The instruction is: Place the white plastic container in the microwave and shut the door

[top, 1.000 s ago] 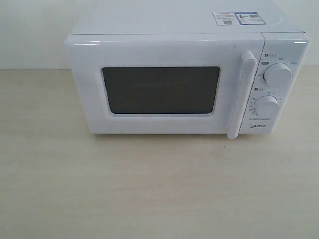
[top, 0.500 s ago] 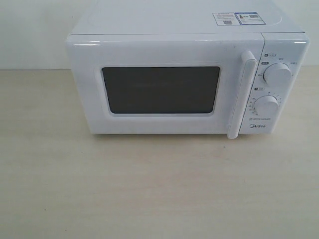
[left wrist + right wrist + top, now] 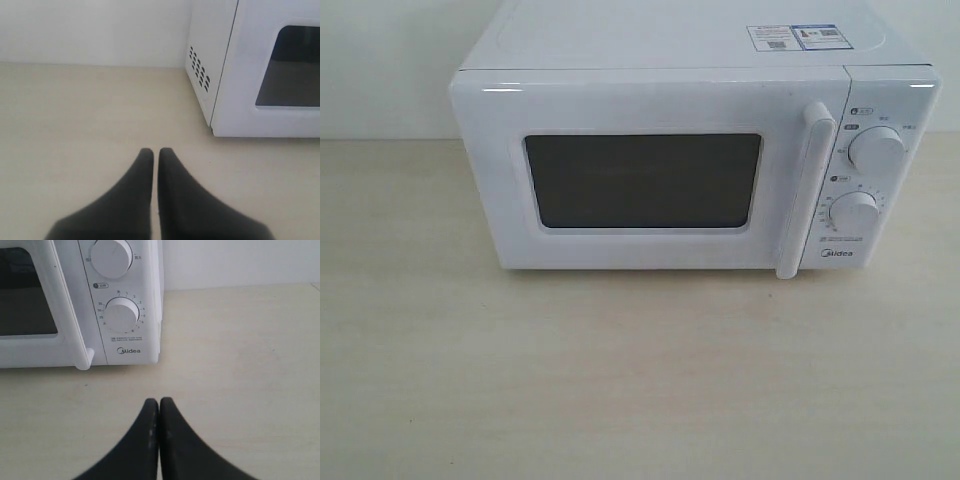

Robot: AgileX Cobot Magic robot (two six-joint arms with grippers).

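The white Midea microwave (image 3: 690, 160) stands at the back of the table, its door (image 3: 640, 180) shut, dark window facing me, vertical bar handle (image 3: 805, 190) beside two round knobs (image 3: 877, 150). The white plastic container is not in view in any frame. My left gripper (image 3: 155, 151) is shut and holds nothing, hovering over the bare tabletop off the microwave's left front corner (image 3: 220, 125). My right gripper (image 3: 159, 401) is shut and holds nothing, in front of the microwave's knob panel (image 3: 122, 315). Neither gripper shows in the exterior view.
The pale wooden tabletop (image 3: 620, 380) stretches in front of and beside the microwave. A white wall (image 3: 380, 60) rises behind it. Vent holes (image 3: 199, 72) mark the microwave's left side.
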